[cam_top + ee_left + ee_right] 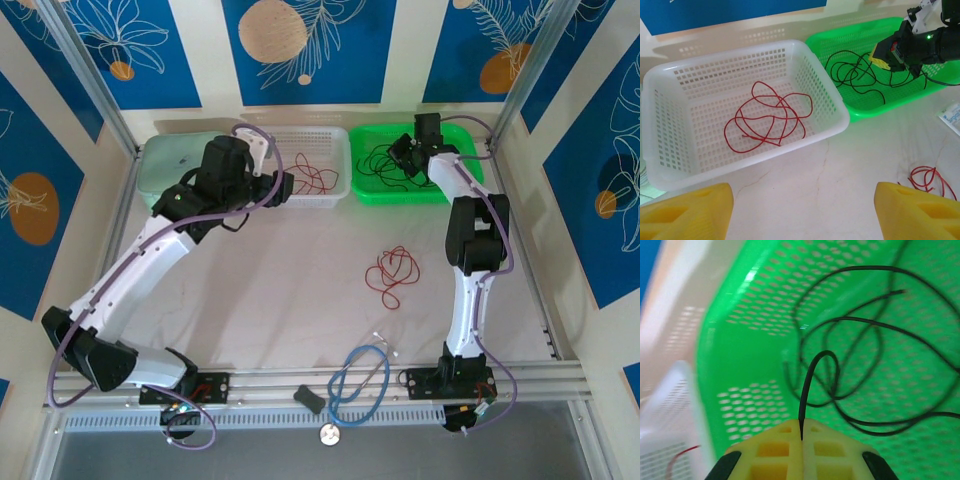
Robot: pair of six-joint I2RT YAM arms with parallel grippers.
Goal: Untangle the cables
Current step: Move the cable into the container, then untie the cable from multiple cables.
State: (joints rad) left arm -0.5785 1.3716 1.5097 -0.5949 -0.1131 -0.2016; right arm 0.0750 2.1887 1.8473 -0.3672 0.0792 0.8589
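Thin black cables [385, 160] [855, 72] lie coiled in the green basket [455, 185] [750, 340]. My right gripper [801, 432] [405, 150] [885, 55] hangs over that basket, shut on a black cable [812, 375] that arches up from between its yellow pads. A red cable [767, 120] [315, 175] lies looped in the white basket [670, 170] [335, 195]. Another red cable [392, 272] [927, 177] sits on the table between the arms. My left gripper [802, 212] [280, 185] is open above the bare table just in front of the white basket, nothing between its fingers.
A thick blue looped tube [360, 385] lies near the table's front edge, with a small dark object [308, 398] beside it. A pale green lidded box [175, 160] stands left of the white basket. Metal frame posts [90, 80] flank the back corners.
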